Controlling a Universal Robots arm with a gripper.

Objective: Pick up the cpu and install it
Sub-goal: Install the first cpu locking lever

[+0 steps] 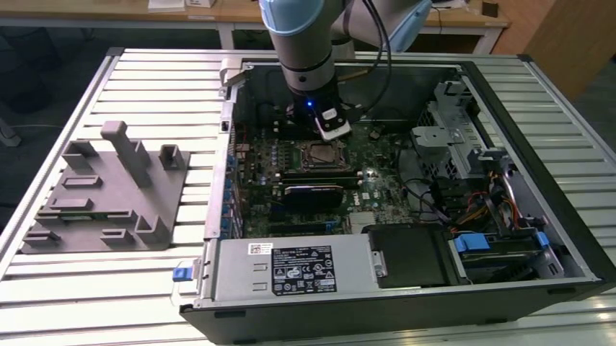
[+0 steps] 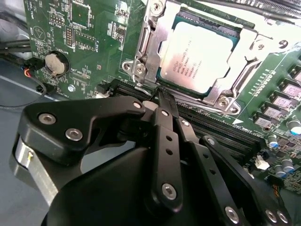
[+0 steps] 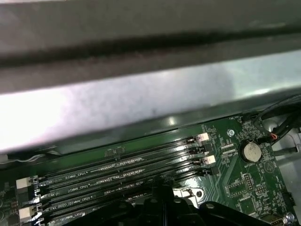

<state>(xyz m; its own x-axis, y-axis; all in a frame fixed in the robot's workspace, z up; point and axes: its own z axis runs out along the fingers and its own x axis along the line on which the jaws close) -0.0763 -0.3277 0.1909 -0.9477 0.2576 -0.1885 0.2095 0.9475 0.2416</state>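
Silver metal marks the cpu (image 2: 197, 56), a small flat square chip lying flat in its socket on the green motherboard (image 2: 89, 47). A metal socket frame (image 2: 150, 42) surrounds the chip on its sides. In the second wrist view the black gripper (image 2: 164, 96) points toward the socket, its 2 fingers (image 2: 162, 117) pressed together into 1 narrow tip with no gap between them. They hold nothing. That tip sits just beside the near edge of the socket frame, close to the chip but not on it.

In the exterior view, 1 robot arm (image 1: 303, 43) reaches down into 1 open computer case (image 1: 539, 180) that lies on its side on a slatted metal table (image 1: 115, 288). The gripper (image 1: 332, 131) hangs just above the socket, where the cpu (image 1: 322, 153) shows as a pale square in the middle of the board. 1 black finned module (image 1: 313, 194) lies on the board just below the socket in that view. 1 grey plastic block (image 1: 101, 194) with upright posts stands on the table at the exterior view's left, well apart from the case.

In the first wrist view, 4 long memory slots (image 3: 122, 165) run side by side across the board, all unfilled. 1 round coin battery (image 3: 250, 151) sits near their end. The same battery (image 2: 57, 62) shows in the second wrist view, apart from the socket. The case wall (image 3: 117, 108) rises behind the slots.
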